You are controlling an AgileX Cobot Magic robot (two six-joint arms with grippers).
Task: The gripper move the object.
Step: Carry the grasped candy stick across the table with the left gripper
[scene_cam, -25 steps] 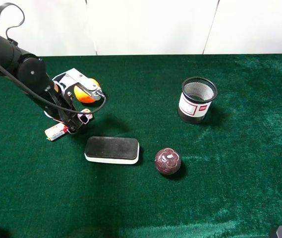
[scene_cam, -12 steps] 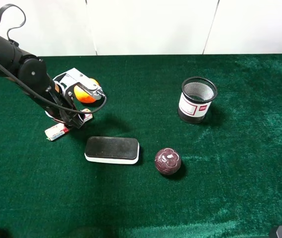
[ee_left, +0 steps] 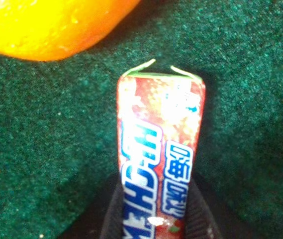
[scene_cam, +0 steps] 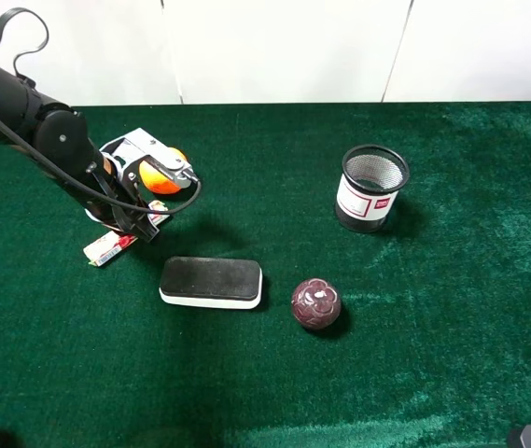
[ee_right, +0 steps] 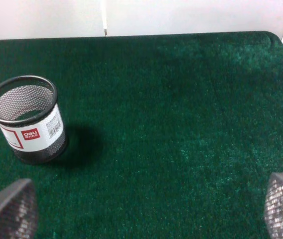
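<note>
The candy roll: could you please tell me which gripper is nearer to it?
Left. The left gripper grips the roll itself; the right gripper hangs open far across the table, past the mesh cup.

The worktop (scene_cam: 452, 364) is plush, matt green cloth. The object (ee_left: 161, 159) has a glossy printed wrapper; the pen cup (scene_cam: 373, 189) is black wire mesh with a paper label. The maroon ball (scene_cam: 316, 303) looks carved and shiny, the top of the eraser block (scene_cam: 211, 277) matt.

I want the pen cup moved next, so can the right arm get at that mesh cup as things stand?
Probably yes. The right gripper is open and faces the mesh cup, upright on the green cloth, with nothing between them.
</note>
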